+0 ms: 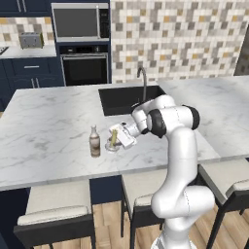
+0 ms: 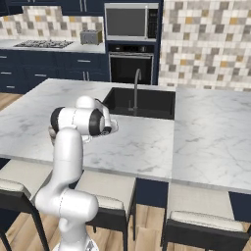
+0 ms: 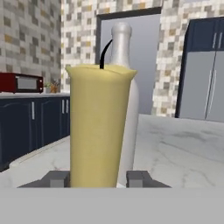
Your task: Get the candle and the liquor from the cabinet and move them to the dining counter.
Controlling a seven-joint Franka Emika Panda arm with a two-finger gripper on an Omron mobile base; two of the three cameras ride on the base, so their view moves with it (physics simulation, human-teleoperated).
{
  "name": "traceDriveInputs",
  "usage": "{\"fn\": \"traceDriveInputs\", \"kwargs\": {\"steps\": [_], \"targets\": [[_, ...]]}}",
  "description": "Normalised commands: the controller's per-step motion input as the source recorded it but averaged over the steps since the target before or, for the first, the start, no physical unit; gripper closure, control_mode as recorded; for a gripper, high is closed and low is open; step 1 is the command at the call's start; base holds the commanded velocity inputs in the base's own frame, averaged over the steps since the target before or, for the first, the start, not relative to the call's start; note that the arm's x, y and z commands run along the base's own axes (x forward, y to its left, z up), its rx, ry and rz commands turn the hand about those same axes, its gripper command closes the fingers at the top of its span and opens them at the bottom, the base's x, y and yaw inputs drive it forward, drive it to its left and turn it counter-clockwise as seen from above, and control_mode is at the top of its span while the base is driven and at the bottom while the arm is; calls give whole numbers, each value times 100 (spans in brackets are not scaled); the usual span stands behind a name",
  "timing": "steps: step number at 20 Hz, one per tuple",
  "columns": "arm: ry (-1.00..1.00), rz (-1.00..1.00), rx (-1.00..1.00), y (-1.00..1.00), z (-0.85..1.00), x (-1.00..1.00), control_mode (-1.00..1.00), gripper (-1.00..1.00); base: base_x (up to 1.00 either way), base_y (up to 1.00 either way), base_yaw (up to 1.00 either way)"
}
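The pale-yellow candle (image 1: 113, 137) stands on its small white saucer on the marble dining counter (image 1: 48, 121), near the front edge. My gripper (image 1: 118, 136) reaches it from the right and is open around it. In the hand view the candle (image 3: 98, 127) rises between my two fingertips (image 3: 57, 178), with its black wick showing. The liquor (image 1: 95, 141) stands upright on the counter just left of the candle. In the hand view it is directly behind the candle, its whitish neck (image 3: 121, 41) showing above. Navy wall cabinets (image 1: 24, 6) hang over the far worktop; which one is the cabinet I cannot tell.
A black sink (image 1: 126, 97) with a curved faucet (image 1: 144, 80) lies behind my hand. Cushioned stools (image 1: 58, 204) line the counter's near side. Beyond are a microwave (image 1: 80, 22), an oven (image 1: 85, 68) and a toaster (image 1: 30, 40).
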Motion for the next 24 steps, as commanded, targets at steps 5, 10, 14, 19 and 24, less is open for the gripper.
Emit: {"fn": "traceDriveInputs", "kwargs": {"steps": [5,10,14,19,24], "targets": [[3,1,-6,9,-26,8,-100,100,0,0,0],[0,1,-11,10,-30,-4,-100,100,0,0,0],[0,0,-10,3,-34,-14,-100,100,0,0,0],[0,0,-2,0,-37,-5,-100,100,0,0,0],[0,-2,0,0,-32,0,-100,-100,0,0,0]]}}
